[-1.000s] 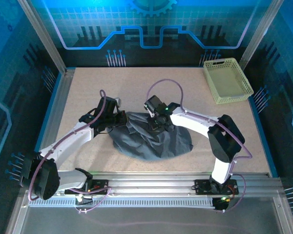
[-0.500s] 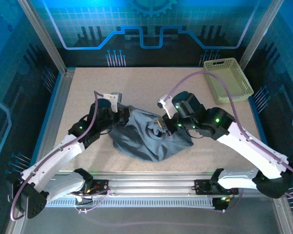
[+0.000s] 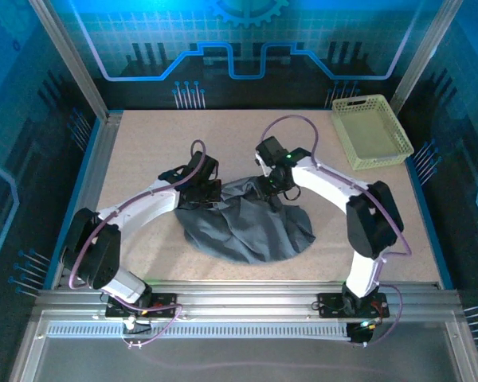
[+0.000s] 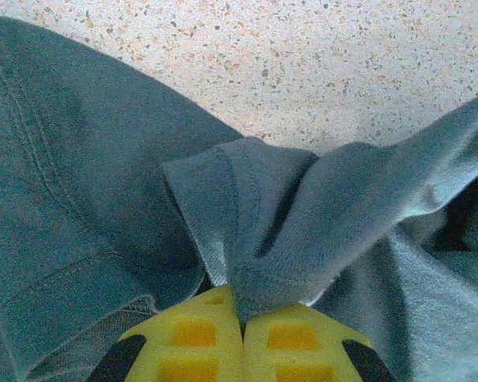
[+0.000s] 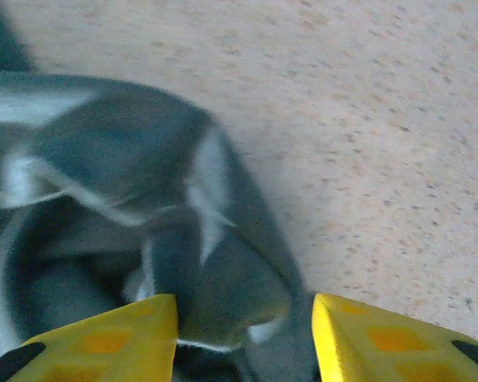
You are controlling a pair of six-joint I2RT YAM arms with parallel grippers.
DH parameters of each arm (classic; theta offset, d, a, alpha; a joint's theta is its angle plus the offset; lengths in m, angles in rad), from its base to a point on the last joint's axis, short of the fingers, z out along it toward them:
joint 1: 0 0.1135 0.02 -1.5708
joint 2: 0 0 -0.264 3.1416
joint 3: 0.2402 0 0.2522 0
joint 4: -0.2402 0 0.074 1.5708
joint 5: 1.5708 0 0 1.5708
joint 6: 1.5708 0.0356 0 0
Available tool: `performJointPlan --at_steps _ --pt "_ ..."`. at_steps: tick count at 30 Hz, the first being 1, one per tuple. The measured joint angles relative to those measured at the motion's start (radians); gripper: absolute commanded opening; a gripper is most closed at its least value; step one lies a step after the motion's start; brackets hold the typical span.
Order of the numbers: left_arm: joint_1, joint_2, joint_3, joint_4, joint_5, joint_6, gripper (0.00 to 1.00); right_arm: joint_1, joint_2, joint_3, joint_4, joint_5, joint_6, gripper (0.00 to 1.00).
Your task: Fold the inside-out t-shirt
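Observation:
The inside-out t-shirt (image 3: 251,227) lies as a crumpled dark slate-grey heap in the middle of the table. My left gripper (image 3: 210,191) is at the heap's upper left edge. In the left wrist view it (image 4: 240,309) is shut on a raised fold of the t-shirt (image 4: 279,231), and the yellow fingertips (image 4: 193,330) pinch the cloth. My right gripper (image 3: 272,189) is over the heap's upper right edge. In the right wrist view it (image 5: 245,318) is open. Blurred t-shirt cloth (image 5: 143,159) lies between and beyond the parted fingers (image 5: 366,338).
A pale yellow-green plastic basket (image 3: 372,134) stands at the back right corner. Metal frame rails border the table on the left (image 3: 92,171) and near side (image 3: 247,296). Speckled tabletop (image 3: 151,139) lies bare behind and beside the heap.
The right gripper has opened and let its cloth go, and has shifted slightly back and right. The left gripper stays shut on the fold and has moved a little to the right.

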Motion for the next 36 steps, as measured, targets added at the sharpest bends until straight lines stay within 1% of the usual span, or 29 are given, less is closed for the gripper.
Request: performJointPlan --at_steps 2,5,8,11,15,18,23,28,32,33,36 --pt "0.0 0.0 0.0 -0.004 0.0 -0.006 0.0 0.014 -0.012 0.001 -0.014 0.055 0.004 0.5" --pt "0.0 0.0 0.0 -0.004 0.0 -0.006 0.0 0.071 -0.108 -0.02 -0.005 0.102 0.011 0.49" --pt "0.0 0.0 0.0 -0.002 0.0 -0.006 0.0 0.16 -0.251 -0.069 0.008 0.1 0.039 0.46" --pt "0.0 0.0 0.0 0.004 0.0 -0.006 0.0 0.189 -0.291 -0.088 0.021 0.075 0.092 0.44" --pt "0.0 -0.004 -0.001 0.01 0.001 -0.007 0.0 0.175 -0.225 -0.134 0.04 0.063 0.171 0.42" --pt "0.0 -0.018 -0.008 0.023 0.002 -0.01 0.0 0.162 -0.156 -0.152 0.053 0.029 0.232 0.42" --pt "0.0 -0.049 -0.036 0.036 0.008 -0.032 0.0 0.106 -0.107 -0.152 0.109 -0.029 0.313 0.43" --pt "0.0 -0.059 -0.054 0.051 0.022 -0.037 0.0 0.055 -0.056 -0.138 0.164 -0.061 0.357 0.43" --pt "0.0 -0.063 -0.068 0.057 0.031 -0.047 0.0 0.049 0.03 -0.087 0.169 -0.057 0.364 0.43" --pt "0.0 -0.064 -0.07 0.057 0.034 -0.051 0.0 0.049 0.043 -0.078 0.169 -0.054 0.364 0.42" --pt "0.0 -0.069 -0.074 0.059 0.038 -0.056 0.0 0.05 0.074 -0.052 0.167 -0.031 0.365 0.21"
